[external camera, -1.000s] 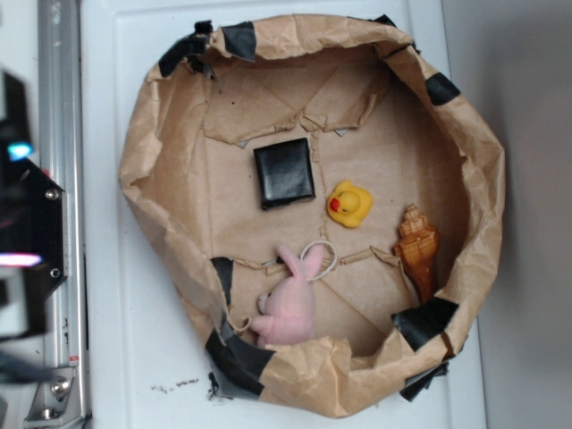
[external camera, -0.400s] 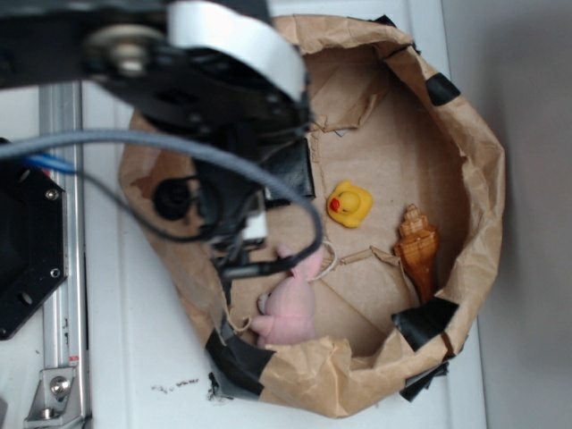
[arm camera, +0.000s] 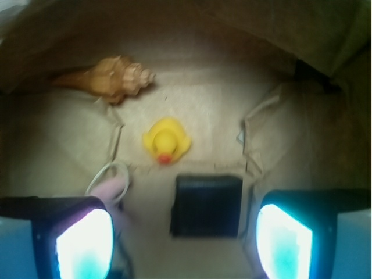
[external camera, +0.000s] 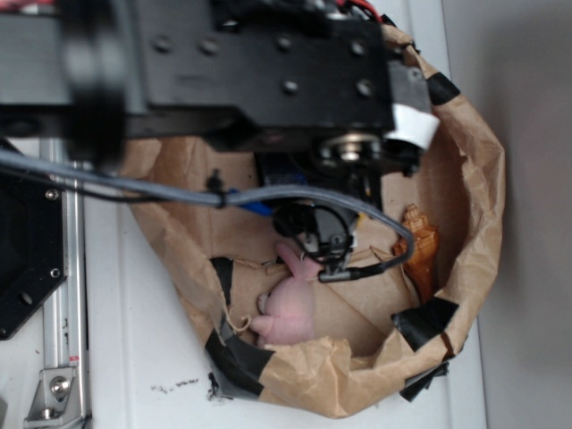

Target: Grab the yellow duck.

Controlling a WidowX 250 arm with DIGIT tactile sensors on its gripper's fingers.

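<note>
The yellow duck (arm camera: 166,140) sits on the brown paper basin's (external camera: 474,179) floor, between the spiral seashell (arm camera: 109,78) and the black square pad (arm camera: 207,204). The gripper (arm camera: 185,241) hangs above with its fingers (arm camera: 85,244) spread wide, empty, the pad between them.

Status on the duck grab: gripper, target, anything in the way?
Gripper open, empty, above the bag floor. Yellow duck ungrasped, ahead of the fingers. Black square lies between fingers and duck; seashell beyond it.
</note>
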